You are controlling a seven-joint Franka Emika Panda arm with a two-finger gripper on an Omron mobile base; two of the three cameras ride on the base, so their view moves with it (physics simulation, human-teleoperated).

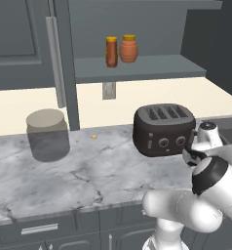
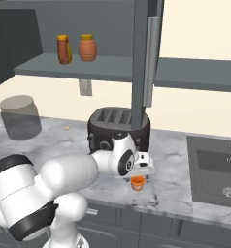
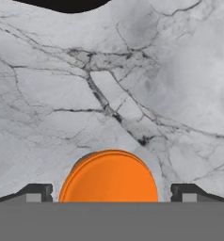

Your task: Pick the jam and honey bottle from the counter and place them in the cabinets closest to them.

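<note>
The jam (image 2: 137,183), a tiny orange jar, stands on the marbled counter (image 2: 175,191) in front of the toaster. My gripper (image 2: 138,177) hangs straight over it, open. In the hand view the jam (image 3: 109,177) sits between the two fingertips (image 3: 36,193), with a gap on each side. The honey bottle (image 1: 111,51), slim and reddish-brown with a yellow cap, stands upright on the shelf (image 1: 147,68) of the open wall cabinet, also seen from the right as the honey bottle (image 2: 64,49).
A dark toaster (image 1: 163,128) stands just behind the jam. A rounder orange pot (image 1: 128,49) is beside the honey bottle. A big translucent grey jar (image 1: 47,134) stands at the left. The open cabinet door (image 2: 146,58) hangs above the toaster. A sink (image 2: 217,174) lies to the right.
</note>
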